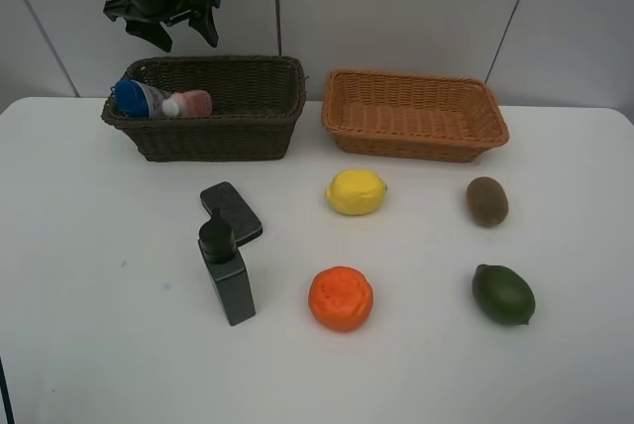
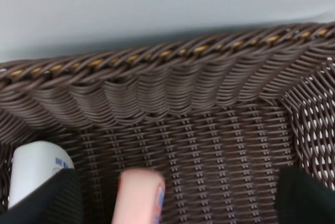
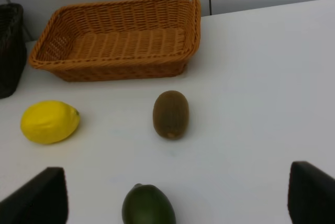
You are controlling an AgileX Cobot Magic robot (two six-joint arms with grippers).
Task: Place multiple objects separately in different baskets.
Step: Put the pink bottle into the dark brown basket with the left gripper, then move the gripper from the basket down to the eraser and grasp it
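Observation:
My left gripper [image 1: 185, 32] is open and empty, hanging above the left end of the dark brown basket [image 1: 248, 137]. The white bottle with blue cap [image 1: 134, 97] and the pink tube [image 1: 190, 104] lie inside it; the left wrist view shows the bottle [image 2: 34, 169] and the tube [image 2: 140, 195] below the open gripper [image 2: 178, 208]. The black pump bottle [image 1: 227, 272] stands on the table with the flat black case [image 1: 233, 211] behind it. The lemon [image 1: 356, 191], orange [image 1: 341, 297], kiwi [image 1: 486, 200] and dark green fruit [image 1: 503, 294] lie on the table. My right gripper [image 3: 175, 198] is open and empty.
The light tan basket [image 1: 414, 115] holds nothing and stands right of the dark one, at the back of the white table [image 1: 89, 275]. In the right wrist view it [image 3: 118, 41] lies beyond the kiwi [image 3: 170, 114], lemon [image 3: 49, 122] and green fruit [image 3: 148, 207]. A wall stands behind both baskets.

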